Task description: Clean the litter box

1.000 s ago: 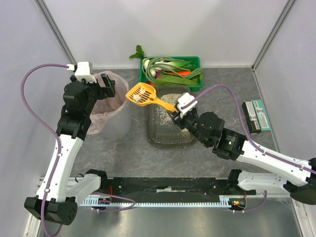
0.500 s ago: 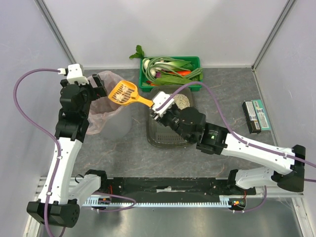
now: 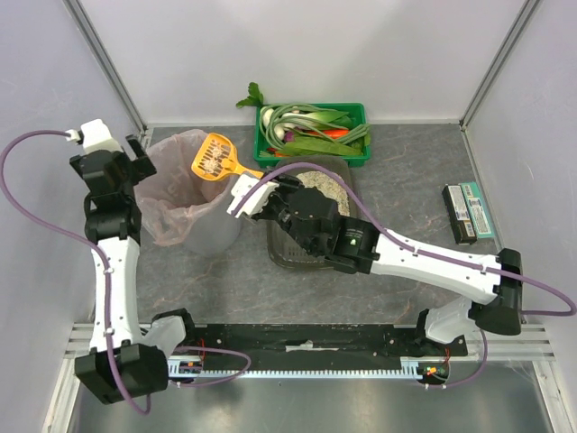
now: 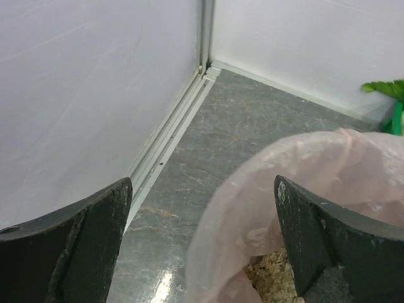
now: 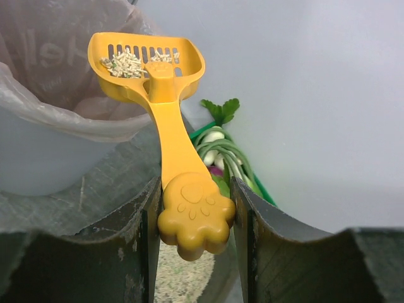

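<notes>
1. Two grippers are accounted for. The right gripper (image 5: 196,211) is clamped narrow on the paw-shaped end of the yellow scoop (image 5: 158,69). The left gripper (image 4: 202,227) is spread wide with nothing held.
2. The litter box (image 3: 287,254) is located mid-table, just right of the bin (image 3: 216,233) and just near of the green crate (image 3: 356,110). It is largely covered by the right arm.
3. The scoop head is held over the right-far rim of the bin's pink liner (image 4: 303,164). A few pellets are seen on its slots.
4. The scoop is judged light and stiff. It is gripped at the very tail, so a long lever is created and twisting in the jaws is likely. A slow tilt is advised for the dump.
5. The litter box is judged a rigid tray made heavier by loose grain that shifts if tipped. If it must be moved, the rim is to be taken on a short side and the tray kept flat.
6. The liner is thin and soft, so it can be snagged by the scoop edge. The left gripper is placed at its left-far rim, not touching as far as can be told.
</notes>
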### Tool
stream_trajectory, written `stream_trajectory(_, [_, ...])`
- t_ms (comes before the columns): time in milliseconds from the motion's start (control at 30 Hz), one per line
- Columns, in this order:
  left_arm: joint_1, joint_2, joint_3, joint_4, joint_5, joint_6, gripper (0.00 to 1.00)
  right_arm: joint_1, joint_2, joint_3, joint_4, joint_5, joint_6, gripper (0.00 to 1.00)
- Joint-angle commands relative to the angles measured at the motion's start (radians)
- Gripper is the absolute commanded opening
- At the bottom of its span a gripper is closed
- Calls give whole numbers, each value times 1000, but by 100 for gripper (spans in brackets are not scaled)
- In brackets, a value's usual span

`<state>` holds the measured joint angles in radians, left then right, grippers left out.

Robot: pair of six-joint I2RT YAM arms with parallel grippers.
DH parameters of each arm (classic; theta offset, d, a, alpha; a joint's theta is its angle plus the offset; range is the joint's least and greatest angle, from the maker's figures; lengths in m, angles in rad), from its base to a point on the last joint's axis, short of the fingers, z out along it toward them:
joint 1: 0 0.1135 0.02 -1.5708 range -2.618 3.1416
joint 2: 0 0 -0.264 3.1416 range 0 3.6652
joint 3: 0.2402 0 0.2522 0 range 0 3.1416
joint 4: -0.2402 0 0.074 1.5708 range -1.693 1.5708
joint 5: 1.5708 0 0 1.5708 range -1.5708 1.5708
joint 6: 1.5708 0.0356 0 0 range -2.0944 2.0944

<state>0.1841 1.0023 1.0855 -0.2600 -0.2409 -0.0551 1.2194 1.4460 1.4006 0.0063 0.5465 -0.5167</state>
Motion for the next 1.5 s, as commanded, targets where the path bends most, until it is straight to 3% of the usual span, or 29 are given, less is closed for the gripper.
stream_trajectory(0, [118, 5, 16, 25, 233, -135, 99, 2, 45, 69, 38, 30, -163, 0])
stream_trajectory(133, [146, 13, 22, 19, 236, -124, 99, 0, 54, 69, 82, -8, -245, 0])
stream_trajectory(367, [229, 105, 50, -10, 437, -169, 98, 2, 105, 64, 126, -28, -494, 0])
stream_trajectory(767, [230, 251, 65, -8, 644, -206, 84, 20, 136, 18, 244, -33, -813, 0])
stream_trajectory(967, [221, 279, 59, 4, 693, -230, 73, 29, 152, -6, 276, -13, -948, 0])
stream_trajectory(1100, [199, 297, 62, 5, 721, -235, 49, 34, 157, -38, 308, 3, -1012, 0])
stream_trajectory(1200, [178, 311, 63, 5, 745, -244, 39, 40, 159, -75, 372, 18, -1097, 0])
stream_trajectory(1467, [114, 338, 67, -1, 761, -265, 22, 48, 140, -141, 488, 1, -1197, 0])
